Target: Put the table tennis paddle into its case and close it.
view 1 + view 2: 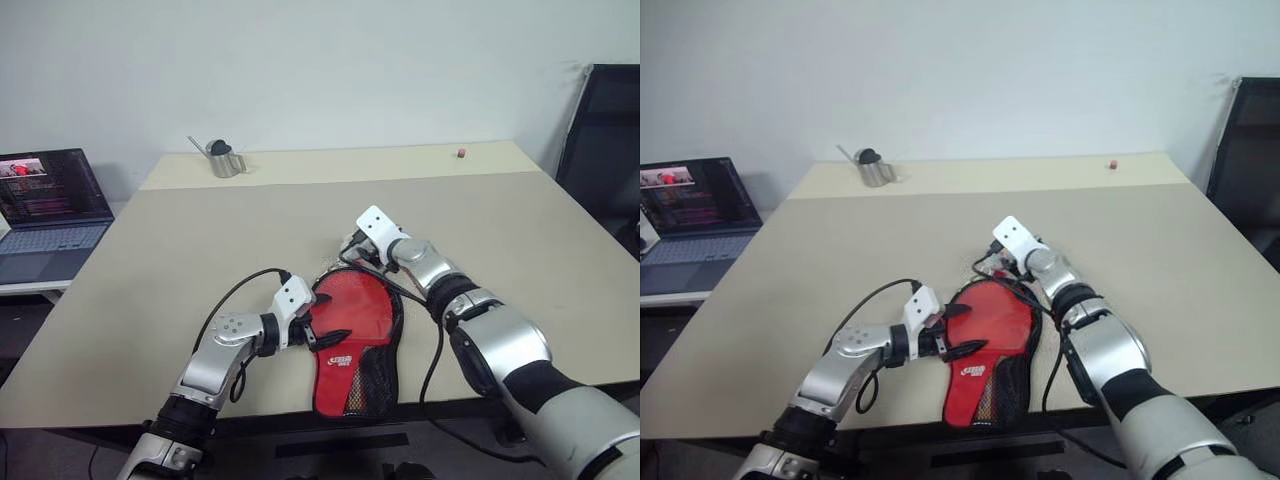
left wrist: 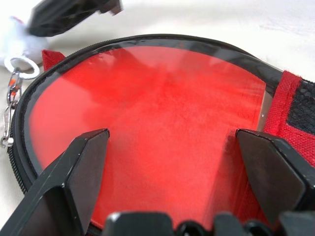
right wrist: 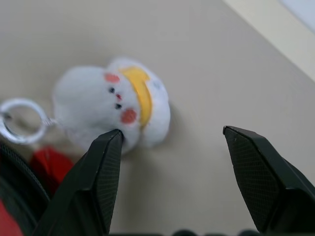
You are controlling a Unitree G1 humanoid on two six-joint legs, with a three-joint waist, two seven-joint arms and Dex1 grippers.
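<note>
Paddle (image 1: 350,305) sits inside the case (image 1: 372,372) near the surface's (image 1: 200,230) front edge — stiff paddle, limp pouch, take the zip's plush charm (image 3: 115,105); left pincer (image 1: 322,337) wide, right pincer (image 3: 170,140) wide — both empty.

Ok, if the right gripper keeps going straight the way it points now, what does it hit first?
Most likely the bare table. The right gripper is open and tilted down at the tabletop, with the white plush keychain charm just beside one finger rather than between them. Depth is unclear, so that finger might brush the charm.
</note>
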